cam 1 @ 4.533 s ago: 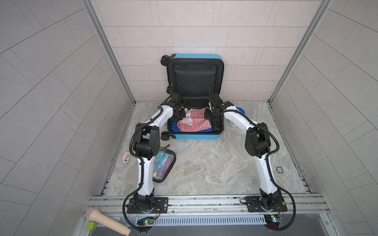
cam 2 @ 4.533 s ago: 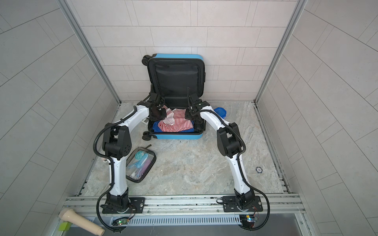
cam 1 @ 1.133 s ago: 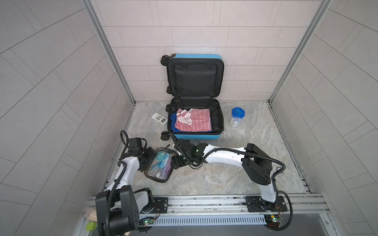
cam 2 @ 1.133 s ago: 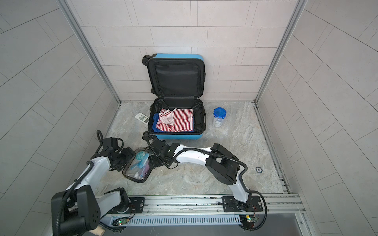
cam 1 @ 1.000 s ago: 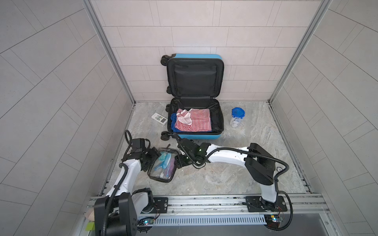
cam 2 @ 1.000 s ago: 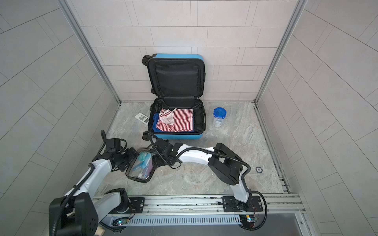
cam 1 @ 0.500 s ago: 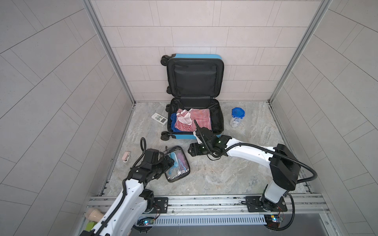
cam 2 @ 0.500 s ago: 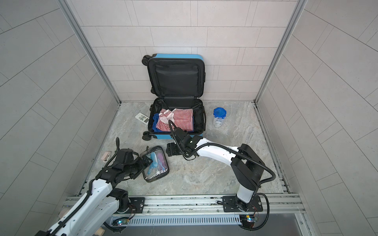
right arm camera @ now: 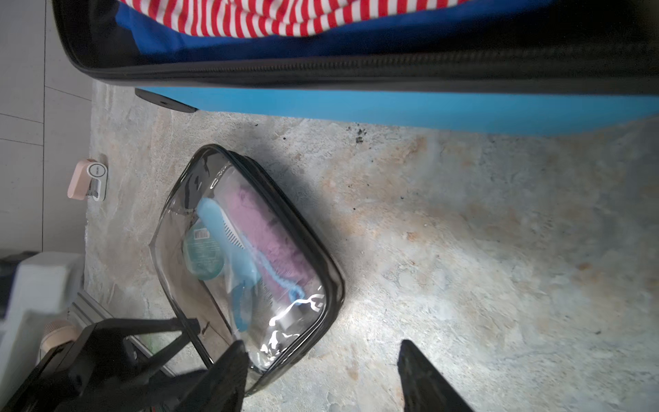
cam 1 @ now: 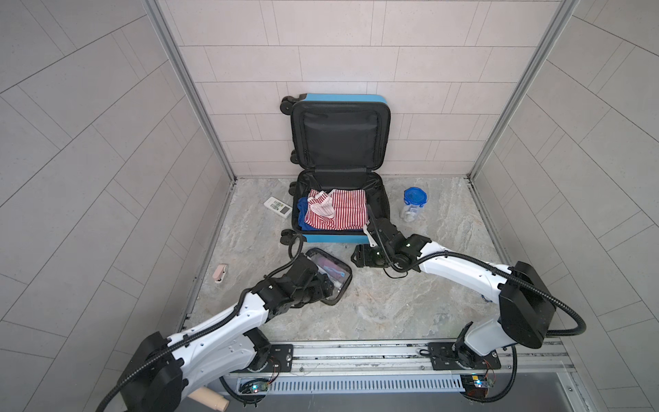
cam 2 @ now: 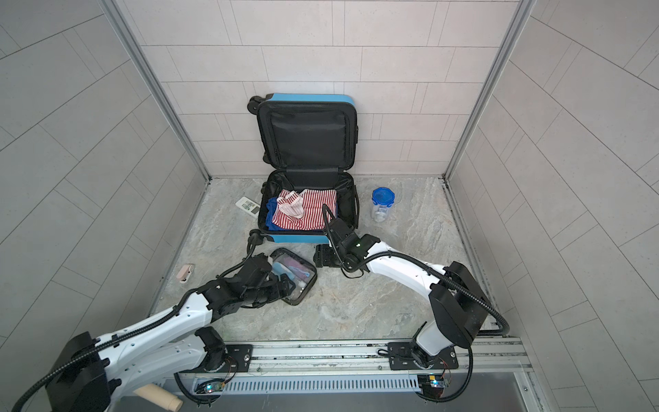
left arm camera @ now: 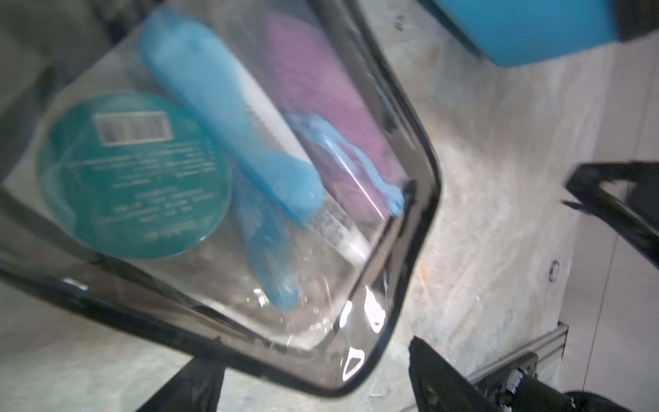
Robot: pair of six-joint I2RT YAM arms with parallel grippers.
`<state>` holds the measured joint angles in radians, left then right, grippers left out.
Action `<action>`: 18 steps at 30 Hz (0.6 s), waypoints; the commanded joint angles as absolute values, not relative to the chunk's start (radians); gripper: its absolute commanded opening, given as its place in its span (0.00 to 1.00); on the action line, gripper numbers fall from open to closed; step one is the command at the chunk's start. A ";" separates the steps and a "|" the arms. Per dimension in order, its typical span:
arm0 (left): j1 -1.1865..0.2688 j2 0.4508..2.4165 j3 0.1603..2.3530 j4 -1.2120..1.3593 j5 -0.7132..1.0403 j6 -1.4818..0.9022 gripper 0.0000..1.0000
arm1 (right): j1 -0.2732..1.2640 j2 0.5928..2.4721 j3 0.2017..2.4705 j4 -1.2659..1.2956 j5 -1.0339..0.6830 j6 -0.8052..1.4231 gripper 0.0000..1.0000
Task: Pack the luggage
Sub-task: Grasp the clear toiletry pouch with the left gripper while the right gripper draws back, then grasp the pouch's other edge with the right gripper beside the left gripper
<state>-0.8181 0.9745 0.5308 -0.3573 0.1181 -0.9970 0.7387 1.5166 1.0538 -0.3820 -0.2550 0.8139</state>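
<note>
Marble floor [cam 1: 392,303]: luggage [cam 1: 338,142] open, clothes [cam 1: 342,214] in, pouch [cam 1: 333,271] and jar [cam 1: 413,203] unpacked; left gripper [left arm camera: 306,351] wide at pouch, right gripper [right arm camera: 321,342] wide, empty.

Luggage [cam 1: 338,98]: bright blue shell, black lining. Inside it, red-and-white striped cloth [cam 1: 347,215] over dark blue cloth [cam 1: 302,214].
Pouch [cam 1: 338,274]: clear, black trim. It holds a teal tin [left arm camera: 132,174], a light blue comb [left arm camera: 228,117] and pink-purple fabric [left arm camera: 321,89].
Jar [cam 1: 413,205]: clear, blue lid.
Floor [cam 1: 392,303]: marbled grey-beige.
Walls [cam 1: 107,142]: pale grey tile.
</note>
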 commanded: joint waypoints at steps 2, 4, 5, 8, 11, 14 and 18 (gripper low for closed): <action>-0.946 0.999 0.666 -0.364 -0.001 -0.930 0.86 | 0.737 1.467 1.009 -0.389 -0.248 0.896 0.66; -0.958 0.999 0.693 -0.408 0.009 -0.890 0.86 | 0.739 1.451 0.975 -0.354 -0.256 0.936 0.65; -0.957 0.994 0.697 -0.428 0.004 -0.881 0.86 | 0.740 1.444 0.962 -0.340 -0.258 0.952 0.65; -0.954 0.965 0.699 -0.513 -0.111 -0.863 0.87 | 0.749 1.428 0.920 -0.308 -0.253 0.994 0.65; -0.846 0.937 0.705 -0.619 -0.168 -0.831 0.90 | 0.769 1.424 0.897 -0.280 -0.240 1.025 0.66; -0.662 0.920 0.674 -0.609 -0.093 -0.766 0.90 | 0.795 1.446 0.884 -0.238 -0.241 1.051 0.67; -0.492 0.968 0.654 -0.522 0.014 -0.668 0.90 | 0.826 1.509 0.895 -0.192 -0.251 1.077 0.68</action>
